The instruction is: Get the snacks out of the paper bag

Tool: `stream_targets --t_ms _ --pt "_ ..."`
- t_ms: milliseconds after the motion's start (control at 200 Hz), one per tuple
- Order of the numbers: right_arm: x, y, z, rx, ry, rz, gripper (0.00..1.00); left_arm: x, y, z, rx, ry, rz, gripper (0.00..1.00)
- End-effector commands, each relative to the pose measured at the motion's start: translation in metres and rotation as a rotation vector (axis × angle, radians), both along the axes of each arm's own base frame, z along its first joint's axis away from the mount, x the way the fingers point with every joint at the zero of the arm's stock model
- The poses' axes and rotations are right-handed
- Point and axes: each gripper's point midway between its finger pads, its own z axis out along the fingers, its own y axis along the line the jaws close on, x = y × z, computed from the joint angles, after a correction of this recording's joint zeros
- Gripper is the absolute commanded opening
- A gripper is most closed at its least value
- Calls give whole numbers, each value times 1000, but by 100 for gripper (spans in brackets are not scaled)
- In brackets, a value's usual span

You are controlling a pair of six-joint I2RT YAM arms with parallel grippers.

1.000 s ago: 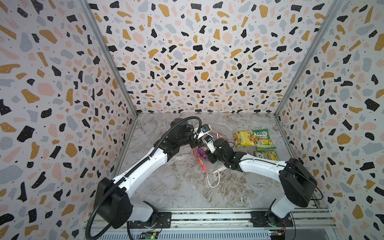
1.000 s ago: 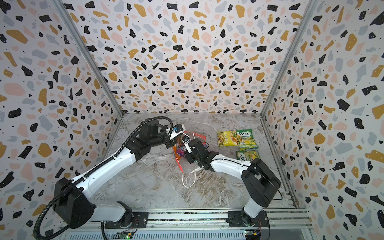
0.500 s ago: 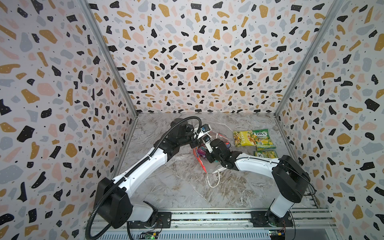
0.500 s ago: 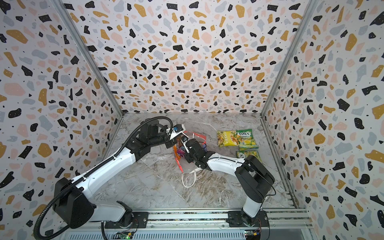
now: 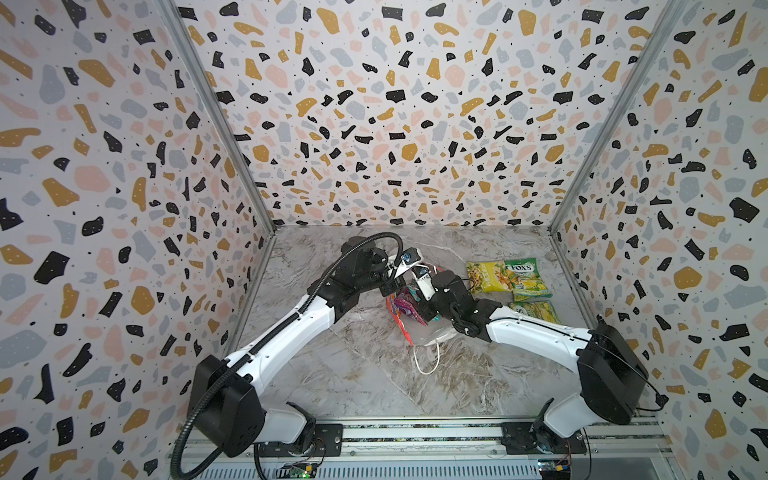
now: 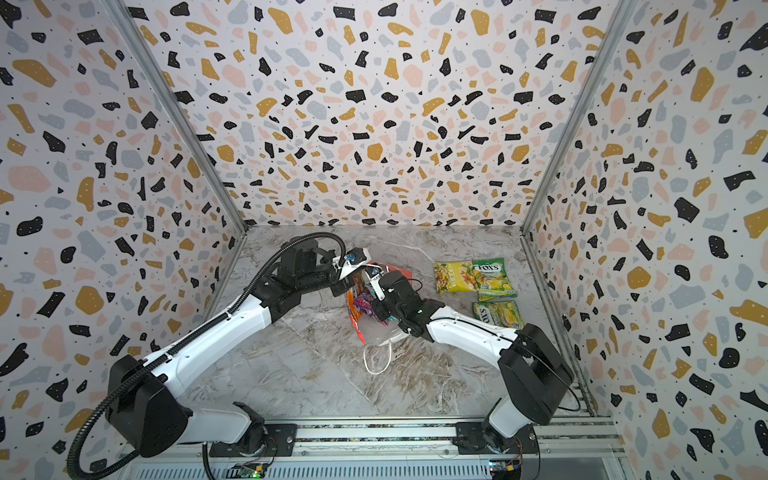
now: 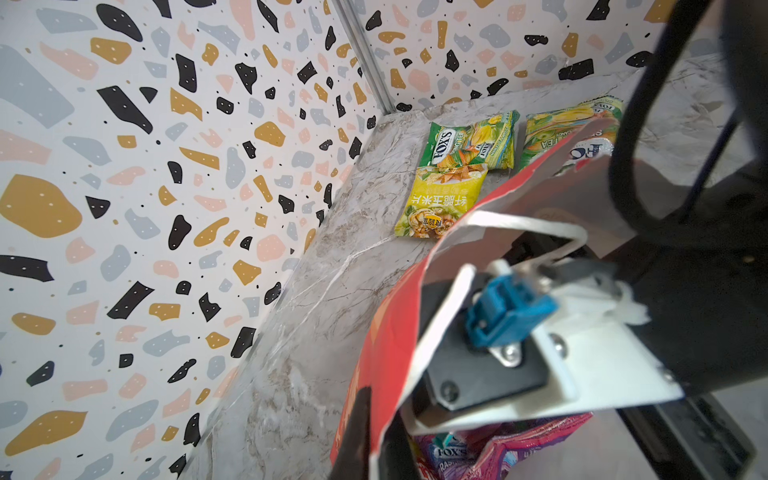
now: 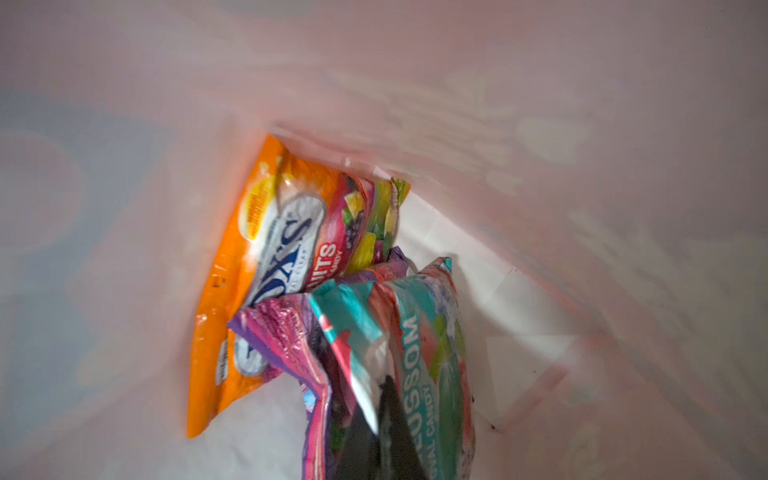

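**Right fingers close inside the bag**

Top view: since a second ago the right gripper (image 5: 426, 312) has closed and risen a little, still in the mouth of the crumpled red paper bag (image 5: 400, 328) at mid-floor. The left gripper (image 5: 390, 287) stays pinched on the bag's far left rim. A yellow packet (image 5: 484, 276) and two green packets (image 5: 525, 279) lie flat at far right on the marble-print floor (image 5: 332, 374).

Left wrist: the fingers clamp the matte red wall, and a white cord handle (image 7: 528, 222) loops above them.

Right wrist: the fingers are pressed together on the glossy, creased teal packet (image 8: 419, 345). It sits beside the purple packet (image 8: 291, 345) and the orange packet (image 8: 266, 266), against the white lining.
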Motion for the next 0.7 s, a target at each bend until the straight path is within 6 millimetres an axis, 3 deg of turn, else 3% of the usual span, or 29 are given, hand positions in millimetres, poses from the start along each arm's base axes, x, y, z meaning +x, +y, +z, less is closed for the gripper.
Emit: stream_targets --t_ms 0,591,696 --pt "-14 3 42 83 -51 72 0 4 0 27 -61 -70 21 0" --pt "-79 -3 117 214 -109 271 0 16 8 39 -103 -89 116 0" --pt "-85 -3 120 217 -124 305 0 16 9 41 -110 -91 118 0"
